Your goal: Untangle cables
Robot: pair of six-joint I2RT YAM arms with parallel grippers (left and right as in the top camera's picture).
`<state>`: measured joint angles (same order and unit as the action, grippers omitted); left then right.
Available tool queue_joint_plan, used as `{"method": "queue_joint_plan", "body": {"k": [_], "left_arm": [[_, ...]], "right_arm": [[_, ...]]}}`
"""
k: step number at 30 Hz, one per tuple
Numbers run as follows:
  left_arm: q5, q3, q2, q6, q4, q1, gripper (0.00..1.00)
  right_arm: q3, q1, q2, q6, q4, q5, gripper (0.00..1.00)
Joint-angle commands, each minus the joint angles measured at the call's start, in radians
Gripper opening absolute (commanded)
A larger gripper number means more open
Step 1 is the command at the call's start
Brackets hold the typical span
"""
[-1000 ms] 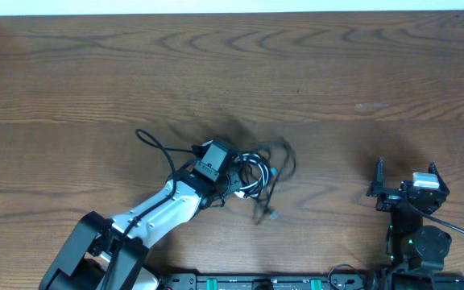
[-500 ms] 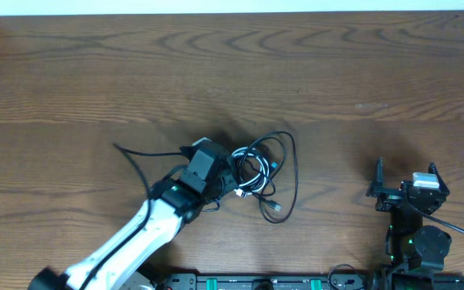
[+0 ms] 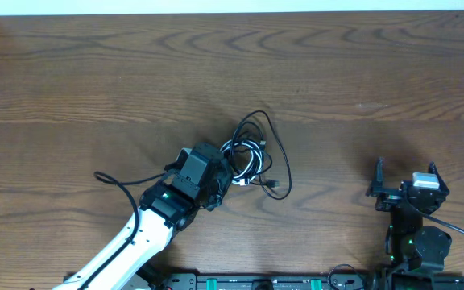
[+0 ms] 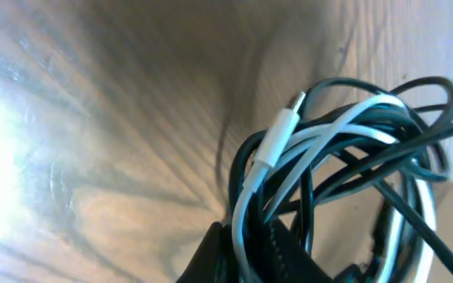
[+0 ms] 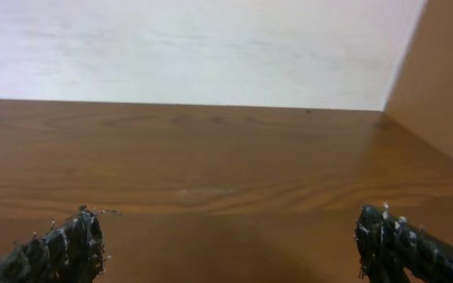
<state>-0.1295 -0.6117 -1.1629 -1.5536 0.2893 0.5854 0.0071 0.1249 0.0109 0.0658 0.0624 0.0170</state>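
Your left claw (image 3: 219,172) is closed on the cables (image 3: 254,155), with white and black strands pinched between its fingers (image 4: 211,255). The bundle is held up above the middle of the worktop (image 3: 361,72), not yet separated. Your right claw (image 3: 403,179) stands wide open and empty near the front right corner. I think you are anchoring the knot; next, the right claw must take one loose loop.

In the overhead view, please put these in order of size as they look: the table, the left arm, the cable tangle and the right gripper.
Largest first:
1. table, by far
2. left arm
3. cable tangle and right gripper: they look about alike, so I do not rank them.
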Motion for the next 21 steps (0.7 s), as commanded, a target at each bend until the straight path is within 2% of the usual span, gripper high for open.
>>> {"method": "queue_joint_plan", "body": {"k": [1,5,6,9,11,13,15,21], "left_arm": [[0.026,0.005,0.005,-0.043,0.002,-0.002,0.14],[0.024,0.005,-0.008,0.351,-0.062,-0.002,0.13],[0.024,0.005,-0.014,0.415,-0.072,-0.002,0.13],[0.021,0.005,-0.023,0.445,-0.079,-0.001,0.10],[-0.011,0.005,-0.029,0.527,-0.117,0.002,0.08],[-0.074,0.005,-0.034,0.622,-0.175,0.009,0.08],[-0.126,0.005,-0.040,0.655,-0.241,0.026,0.08],[-0.121,0.005,-0.040,0.692,-0.353,0.109,0.08]], "right_arm": [[-0.002,-0.007,-0.005,-0.079,0.002,0.111,0.99],[-0.002,-0.008,-0.005,-0.493,-0.016,0.343,0.99],[-0.002,-0.008,-0.005,-0.596,-0.018,0.397,0.99],[-0.002,-0.009,-0.005,-0.913,-0.018,0.608,0.99],[-0.002,-0.009,-0.005,-1.070,-0.012,0.774,0.99],[-0.002,-0.009,-0.005,-1.152,-0.010,0.842,0.99],[-0.002,-0.009,-0.005,-1.190,-0.002,0.881,0.99],[-0.002,-0.009,-0.005,-1.240,0.017,0.948,0.98]]}}
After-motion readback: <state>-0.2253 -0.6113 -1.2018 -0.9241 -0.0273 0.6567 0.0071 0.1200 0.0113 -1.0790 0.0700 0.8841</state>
